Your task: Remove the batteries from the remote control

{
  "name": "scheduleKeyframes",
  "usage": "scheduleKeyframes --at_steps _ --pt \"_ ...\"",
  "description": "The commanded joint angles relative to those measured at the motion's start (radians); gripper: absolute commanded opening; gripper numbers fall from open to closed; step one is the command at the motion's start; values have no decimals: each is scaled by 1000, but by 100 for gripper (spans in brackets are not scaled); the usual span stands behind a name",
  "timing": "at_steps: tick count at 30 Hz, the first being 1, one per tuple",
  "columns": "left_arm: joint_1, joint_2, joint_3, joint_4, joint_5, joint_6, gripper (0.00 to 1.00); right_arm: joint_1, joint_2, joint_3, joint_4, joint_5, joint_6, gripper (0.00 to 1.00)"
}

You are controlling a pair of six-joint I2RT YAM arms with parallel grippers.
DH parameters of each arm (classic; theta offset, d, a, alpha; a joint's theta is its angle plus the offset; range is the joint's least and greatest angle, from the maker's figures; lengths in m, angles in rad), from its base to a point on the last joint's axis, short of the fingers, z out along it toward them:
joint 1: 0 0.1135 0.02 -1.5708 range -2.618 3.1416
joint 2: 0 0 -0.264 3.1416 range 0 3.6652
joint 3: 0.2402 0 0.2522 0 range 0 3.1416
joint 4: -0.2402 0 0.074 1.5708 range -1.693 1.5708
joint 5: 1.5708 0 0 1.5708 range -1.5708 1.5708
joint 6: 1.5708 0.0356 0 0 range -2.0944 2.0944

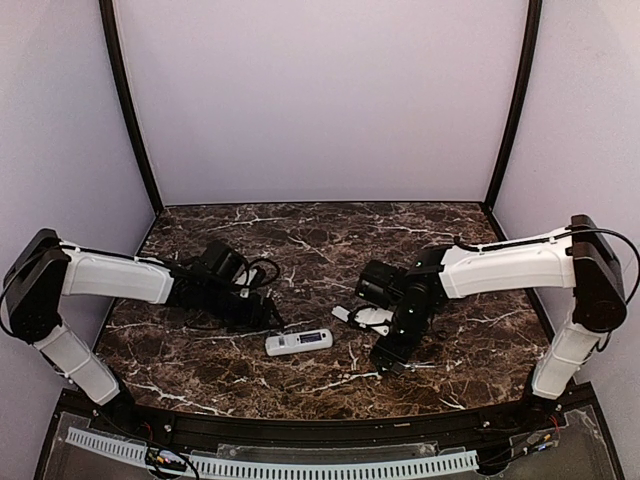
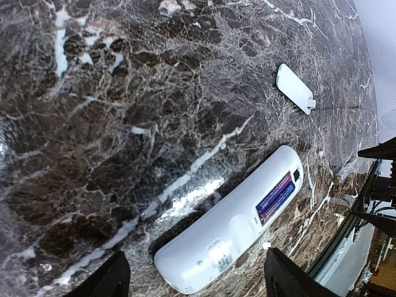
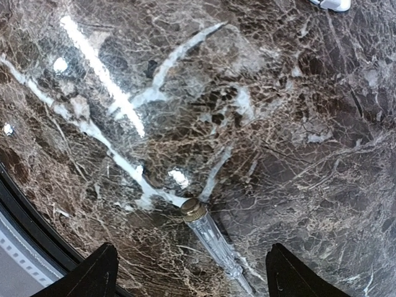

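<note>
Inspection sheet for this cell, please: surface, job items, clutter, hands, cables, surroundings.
Surface: dark veined marble table, some glare.
Job's things: remote control lying flat, compartment open; batteries seated inside.
Clutter: white cover lying apart from the remote; clear brass-capped tool on the table.
Hands: left hand open over the remote's end; right hand open above the tool.
Cables: black loop at the left wrist.
Surroundings: lilac walls, black posts.

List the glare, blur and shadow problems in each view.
Top external: even, soft light; the remote control is small but distinct. Left wrist: bright glare patch on the table beside the remote control; batteries clearly visible. Right wrist: bright reflections on the table; clear-handled tool in focus.
</note>
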Motion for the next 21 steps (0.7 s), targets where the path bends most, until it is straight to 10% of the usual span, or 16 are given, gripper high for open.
scheduleKeyframes --at_steps 1,13,21 --pt "12 -55 19 -106 -99 52 77 13 30 4 -24 19 13 80" --pt "12 -84 22 -130 -141 83 77 30 89 8 -27 32 12 69" --pt "12 -104 5 -131 -146 84 75 34 103 6 -24 53 4 41"
